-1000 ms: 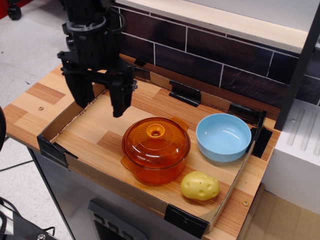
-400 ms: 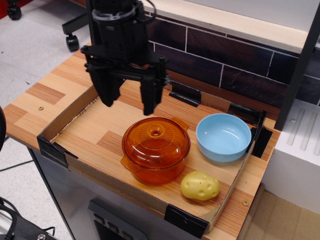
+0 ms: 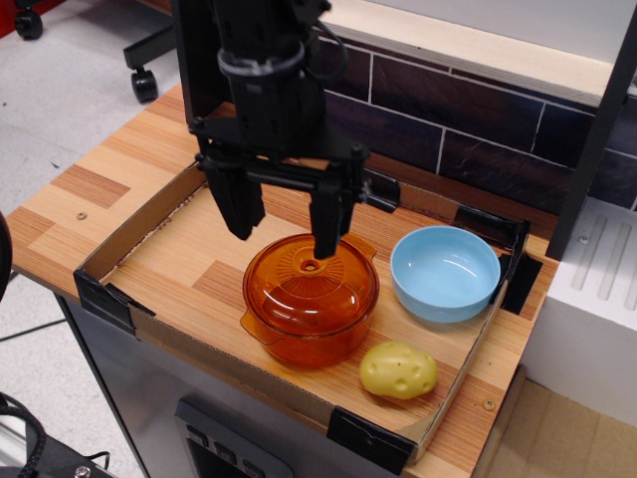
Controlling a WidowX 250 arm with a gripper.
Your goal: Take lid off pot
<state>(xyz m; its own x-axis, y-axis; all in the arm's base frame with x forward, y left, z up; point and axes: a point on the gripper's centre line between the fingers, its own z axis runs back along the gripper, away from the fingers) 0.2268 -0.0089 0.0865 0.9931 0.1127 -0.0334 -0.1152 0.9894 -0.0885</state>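
Observation:
The orange pot stands in the middle front of the cardboard tray, and the translucent orange lid sits on it with its ringed knob at the centre. My black gripper hangs just above the back of the lid. It is open, with one finger at the pot's back left and the other finger just behind the knob. It holds nothing.
A light blue bowl stands right of the pot. A yellow potato-like toy lies at the front right. The low cardboard tray wall rings the work area on the wooden table. A dark tiled wall runs behind.
The gripper has moved right and toward the front, from the tray's left back to just above the lid. It stays open. The pot, lid, bowl and toy have not moved.

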